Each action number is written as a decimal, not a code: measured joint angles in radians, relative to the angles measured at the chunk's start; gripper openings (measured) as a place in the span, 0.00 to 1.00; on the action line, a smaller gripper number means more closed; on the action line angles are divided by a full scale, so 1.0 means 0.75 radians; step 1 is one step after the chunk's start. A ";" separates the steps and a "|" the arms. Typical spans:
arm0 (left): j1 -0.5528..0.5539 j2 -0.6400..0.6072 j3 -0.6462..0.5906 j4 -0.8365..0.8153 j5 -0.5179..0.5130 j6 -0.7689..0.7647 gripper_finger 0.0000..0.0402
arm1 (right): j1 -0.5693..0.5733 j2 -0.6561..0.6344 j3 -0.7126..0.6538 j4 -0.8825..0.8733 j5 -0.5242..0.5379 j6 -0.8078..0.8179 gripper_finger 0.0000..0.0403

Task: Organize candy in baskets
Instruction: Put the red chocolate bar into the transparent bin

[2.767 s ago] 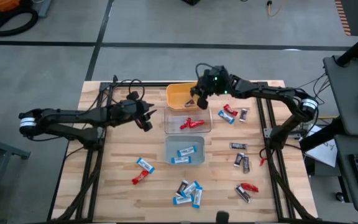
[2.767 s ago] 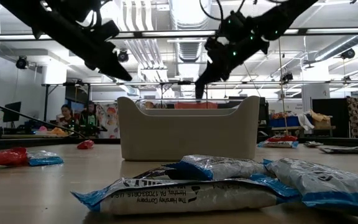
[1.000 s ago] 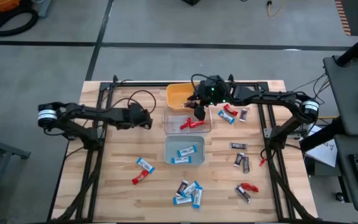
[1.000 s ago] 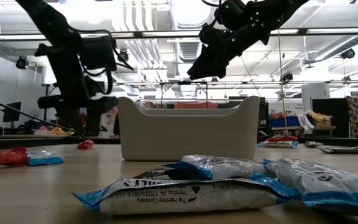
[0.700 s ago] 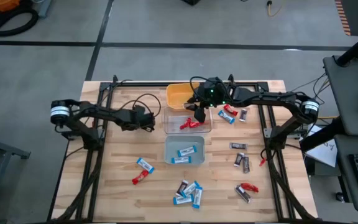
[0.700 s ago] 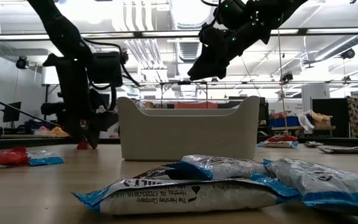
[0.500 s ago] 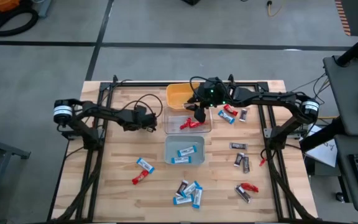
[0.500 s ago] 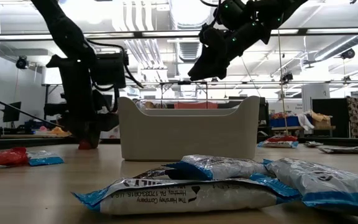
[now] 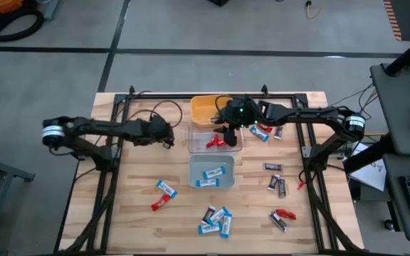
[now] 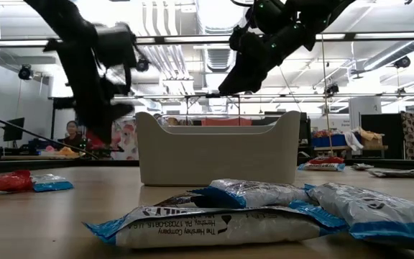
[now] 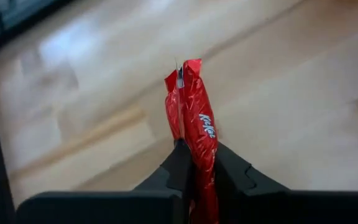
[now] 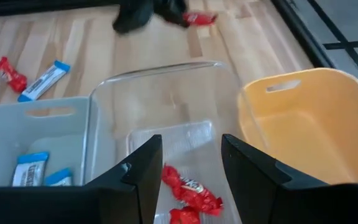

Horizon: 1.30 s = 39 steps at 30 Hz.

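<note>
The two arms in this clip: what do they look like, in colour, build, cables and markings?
Both arms are black and slender, built of tube-like links. Each carries a white band with dark edges at the joint by the table's edge. Thin black cables loop beside the left gripper, whose dark angular fingers show in its wrist view. A small green light glows on the wrist behind the right gripper, whose fingers are broad, flat and black.

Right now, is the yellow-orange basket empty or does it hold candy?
It holds candy: the yellow-orange basket shows only bare floor in the right wrist view, though a dark and silver wrapper lies in its near corner, out of frame.
</note>
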 joint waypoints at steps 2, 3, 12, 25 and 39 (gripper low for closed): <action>-0.017 -0.095 0.000 0.038 -0.001 0.088 0.05 | 0.017 0.000 -0.007 0.016 0.000 -0.001 0.38; -0.030 -0.141 0.000 0.084 0.000 0.139 0.04 | 0.028 0.000 -0.015 0.041 0.000 -0.001 0.39; -0.218 -0.342 -0.002 0.718 0.219 0.720 0.05 | 0.105 0.001 -0.148 0.600 0.003 -0.038 0.39; -0.336 -0.139 -0.003 1.102 0.302 0.859 0.05 | 0.132 0.001 -0.182 0.943 -0.077 -0.055 0.39; -0.336 -0.078 0.009 1.244 0.312 0.871 0.05 | 0.147 0.003 -0.185 0.899 -0.082 -0.027 0.39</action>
